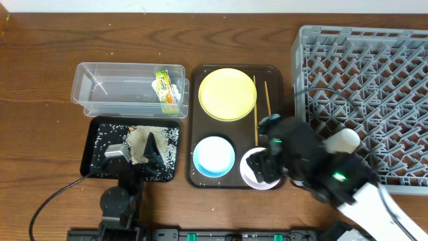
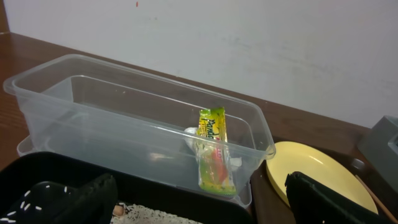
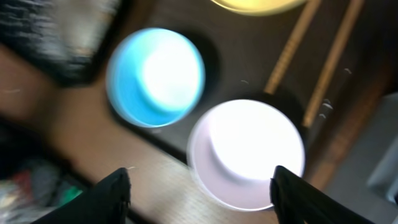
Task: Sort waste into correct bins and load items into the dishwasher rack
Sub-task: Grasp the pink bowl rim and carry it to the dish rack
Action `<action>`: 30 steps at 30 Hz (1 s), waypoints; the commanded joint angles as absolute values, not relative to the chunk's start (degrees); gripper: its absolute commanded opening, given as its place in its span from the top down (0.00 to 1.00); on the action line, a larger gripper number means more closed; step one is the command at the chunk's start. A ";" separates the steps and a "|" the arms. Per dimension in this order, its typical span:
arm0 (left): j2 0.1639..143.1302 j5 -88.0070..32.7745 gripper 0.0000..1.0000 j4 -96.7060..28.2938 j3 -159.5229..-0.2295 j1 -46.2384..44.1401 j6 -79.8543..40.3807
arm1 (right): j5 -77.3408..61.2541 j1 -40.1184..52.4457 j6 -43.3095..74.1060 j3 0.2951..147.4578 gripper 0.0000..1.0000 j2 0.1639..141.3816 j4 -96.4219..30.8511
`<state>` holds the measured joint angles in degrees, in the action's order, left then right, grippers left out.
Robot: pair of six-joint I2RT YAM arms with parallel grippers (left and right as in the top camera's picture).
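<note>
- Blurred shot, looking straight down.
- Right gripper (image 3: 200, 177): two dark fingers (image 3: 115, 196) at the near edge, spread wide apart.
- Pinkish-white bowl (image 3: 249, 149) sits upright under and between them, with glare inside. The right finger overlaps its rim; can't tell if it touches. The left finger is clear of it.
- Light blue bowl (image 3: 155, 78) upright, left of the pinkish-white bowl and a bit farther, just beside it.
- Both bowls sit on the dark brown tray (image 3: 230, 56).
- Two chopsticks (image 3: 289, 53) on the far right, side by side, near ends by the pinkish-white bowl.
- Yellow plate (image 3: 258, 5): only a sliver at the far edge.
- Black tray (image 3: 56, 37) far left, white specks on it, smeared.
- Wooden table (image 3: 93, 155) near left.
</note>
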<state>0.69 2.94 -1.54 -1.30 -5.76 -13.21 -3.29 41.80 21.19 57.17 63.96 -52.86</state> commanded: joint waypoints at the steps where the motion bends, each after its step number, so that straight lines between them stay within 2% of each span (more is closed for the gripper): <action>1: 0.34 3.60 0.11 -3.84 -0.23 -5.54 -12.49 | 13.45 42.87 25.47 57.71 0.36 71.55 -52.34; 5: 0.34 3.60 0.11 -3.84 -0.23 -5.54 -12.49 | 13.43 39.64 21.26 57.71 0.59 82.00 -49.34; 10: 0.34 3.60 0.11 -3.84 -0.23 -5.54 -12.49 | -1.15 35.03 10.63 57.71 0.57 90.48 -47.99; 14: 0.34 3.60 0.11 -3.84 -0.23 -5.54 -12.49 | -1.76 33.21 9.56 57.69 0.57 94.02 -48.77; 16: 0.34 3.60 0.11 -3.84 -0.23 -5.54 -12.49 | -1.83 32.60 9.56 57.69 0.65 95.09 -48.86; 20: 0.34 3.60 0.11 -3.84 -0.23 -5.52 -12.49 | -1.17 32.58 9.56 57.74 0.96 95.02 -49.06; 21: 0.34 3.60 0.11 -3.84 -0.23 -5.54 -12.49 | -0.12 32.58 9.91 57.76 0.99 94.48 -49.30; 30: 0.34 3.60 0.11 -3.84 -0.23 -5.54 -12.49 | 8.60 31.20 13.89 59.35 0.99 80.86 -52.21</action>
<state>0.69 2.94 -1.58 -1.32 -5.76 -13.21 4.71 32.40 12.32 57.30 86.96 -51.86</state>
